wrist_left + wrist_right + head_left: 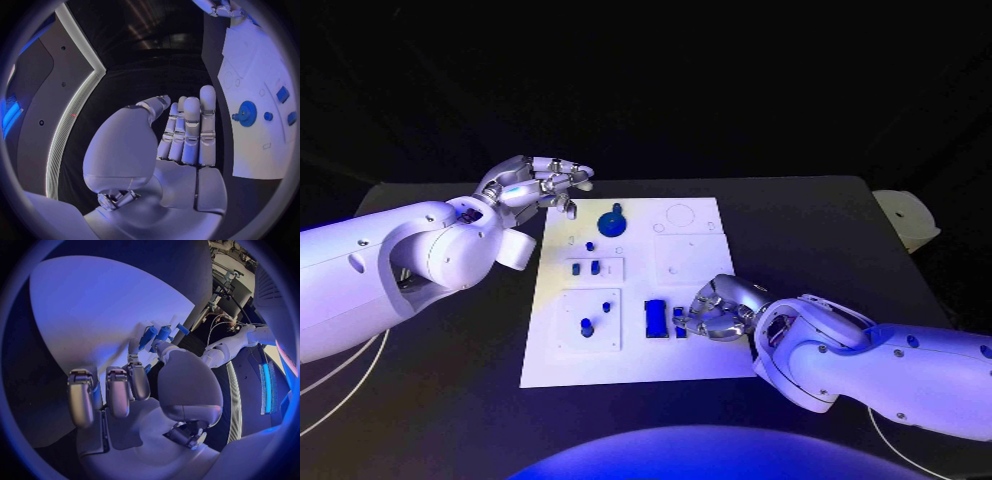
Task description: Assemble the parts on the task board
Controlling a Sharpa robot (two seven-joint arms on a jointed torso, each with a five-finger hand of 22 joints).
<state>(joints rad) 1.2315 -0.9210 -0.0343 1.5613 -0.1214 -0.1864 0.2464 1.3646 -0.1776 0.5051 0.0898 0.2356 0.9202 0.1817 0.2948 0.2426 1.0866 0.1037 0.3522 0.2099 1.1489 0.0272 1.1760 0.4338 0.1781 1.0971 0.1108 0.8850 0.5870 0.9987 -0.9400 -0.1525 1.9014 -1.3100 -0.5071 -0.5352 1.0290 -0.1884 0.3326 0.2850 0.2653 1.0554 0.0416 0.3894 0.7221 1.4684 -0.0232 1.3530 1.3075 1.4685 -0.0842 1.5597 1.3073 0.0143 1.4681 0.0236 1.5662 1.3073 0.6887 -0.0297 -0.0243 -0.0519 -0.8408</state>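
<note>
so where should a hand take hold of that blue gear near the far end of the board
Probably by its toothed rim, coming straight down from above. The blue gear lies flat on the task board, so only its top face and edge are exposed, and a small hub sticks out on one side in the left wrist view. The left hand hovers nearest, beside the board's far left corner, holding nothing.

Arms: I see both, the left arm [401,265] and right arm [884,360], in smooth white rounded shells.
Hands: my left hand [538,185] and right hand [721,310] are silver, segmented metal.
Cables: thin pale ones trail beneath each arm.
</note>
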